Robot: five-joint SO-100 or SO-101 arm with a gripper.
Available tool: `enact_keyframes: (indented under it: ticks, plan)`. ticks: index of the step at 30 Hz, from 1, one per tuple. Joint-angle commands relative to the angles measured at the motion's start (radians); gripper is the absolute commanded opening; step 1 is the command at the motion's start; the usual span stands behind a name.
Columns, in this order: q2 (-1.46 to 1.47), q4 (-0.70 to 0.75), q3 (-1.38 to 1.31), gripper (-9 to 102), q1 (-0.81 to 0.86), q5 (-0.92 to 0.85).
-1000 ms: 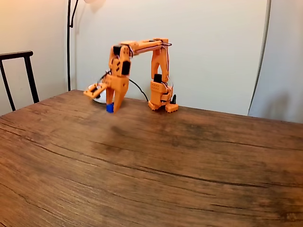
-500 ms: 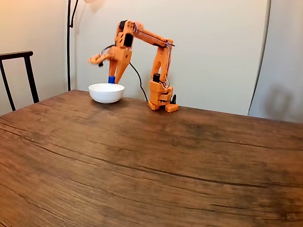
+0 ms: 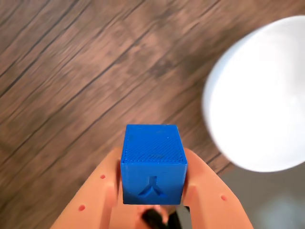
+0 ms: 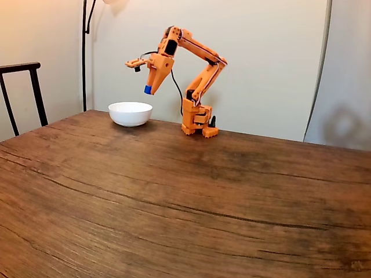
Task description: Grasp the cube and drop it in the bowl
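Note:
My orange gripper (image 3: 153,167) is shut on the small blue cube (image 3: 153,157), which sits between the two orange fingers at the bottom of the wrist view. In the fixed view the gripper (image 4: 150,88) hangs in the air with the cube (image 4: 148,89) at its tip, above and just to the right of the white bowl (image 4: 130,113). The bowl (image 3: 264,95) shows blurred at the right edge of the wrist view, off to the side of the cube rather than under it.
The arm's orange base (image 4: 197,120) stands on the far side of the wooden table (image 4: 185,197), right of the bowl. A dark chair back (image 4: 23,92) and a lamp pole (image 4: 84,52) stand at the left by the wall.
The arm lifted the cube from the tabletop, carried it up over the bowl, and has now raised it higher and shifted it a little to the right.

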State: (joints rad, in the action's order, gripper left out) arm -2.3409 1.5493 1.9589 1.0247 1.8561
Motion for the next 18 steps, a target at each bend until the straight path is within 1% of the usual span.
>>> enact_keyframes:
  ticks: [1, 10, 18]
  plan:
    - [-0.06, -0.081, 0.049, 4, 0.098, 0.037]
    - [-0.066, -0.305, 0.192, 4, 0.307, 0.1]
    - [-0.063, -0.485, 0.261, 4, 0.437, 0.129]
